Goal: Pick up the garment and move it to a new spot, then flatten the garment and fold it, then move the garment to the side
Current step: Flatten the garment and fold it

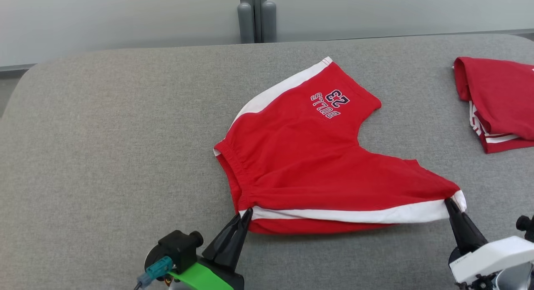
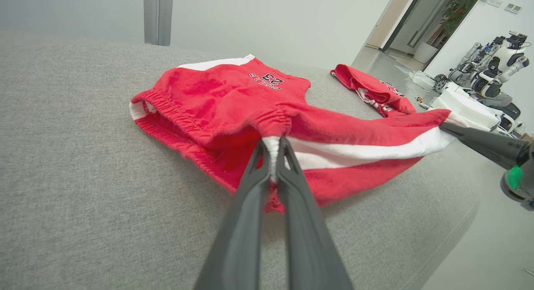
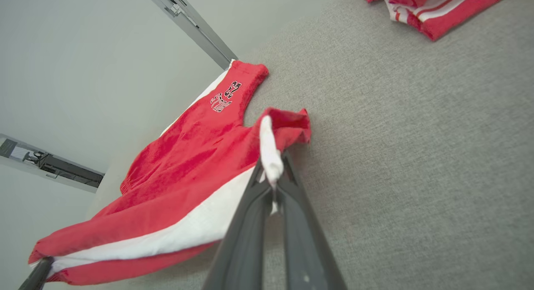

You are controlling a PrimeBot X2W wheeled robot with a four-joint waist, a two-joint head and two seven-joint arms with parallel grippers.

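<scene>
Red jersey shorts [image 1: 300, 156], likely light, soft and floppy, lie on the desk [image 1: 104, 135], near edge stretched between my left hand [image 1: 247, 213], pinching the waistband end at 7 o'clock, and my right hand [image 1: 448, 202], pinching the hem corner at 4 o'clock.

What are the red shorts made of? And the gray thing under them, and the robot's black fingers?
The red shorts look like soft knit cotton, matte: they wrinkle, sag and look fuzzy up close. The gray surface looks like woven upholstery cloth: fine speckled weave, rounded padded edge. The fingers look like hard dark plastic, smooth with a dull sheen, maybe coated metal.
</scene>
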